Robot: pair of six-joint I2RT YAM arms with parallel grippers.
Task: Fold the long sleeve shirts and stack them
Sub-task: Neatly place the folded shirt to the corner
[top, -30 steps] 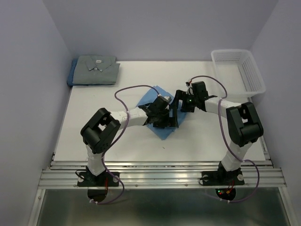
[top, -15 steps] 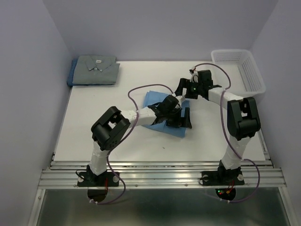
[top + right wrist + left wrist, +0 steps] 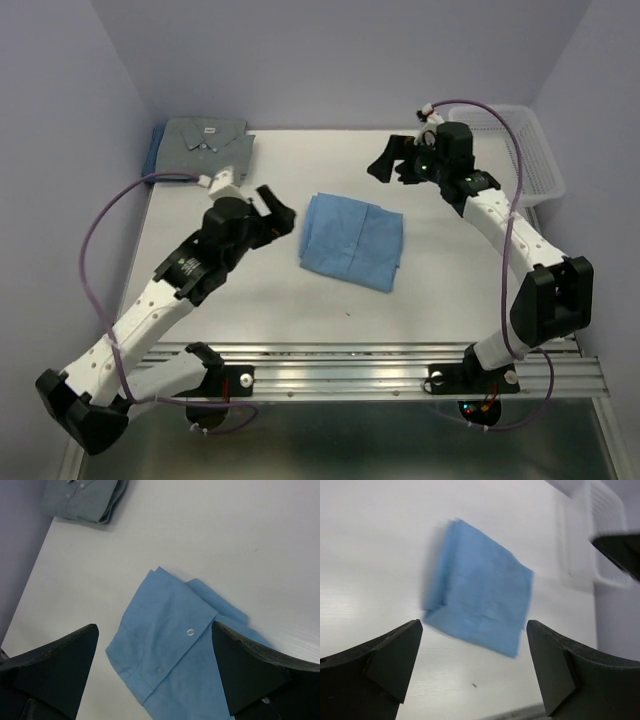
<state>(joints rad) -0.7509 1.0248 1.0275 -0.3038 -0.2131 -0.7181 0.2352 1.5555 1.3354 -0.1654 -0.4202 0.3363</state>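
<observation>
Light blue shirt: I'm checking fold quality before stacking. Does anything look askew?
Yes. The light blue shirt lies skewed to the table edges, and the right wrist view shows an under layer poking out past one folded edge. The grey shirt sits squarer.

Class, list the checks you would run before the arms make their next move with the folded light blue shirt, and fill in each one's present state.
1. Is the left tool open and empty: ok.
2. Is the right tool open and empty: ok.
3. Is the light blue shirt folded, flat on the table, clear of both tools: ok.
4. Is the grey shirt folded atop the darker blue shirt in the far left corner: ok.
5. Is the light blue shirt on that stack: not ok, it lies apart.
6. Are its hidden layers tucked evenly: cannot tell.
</observation>
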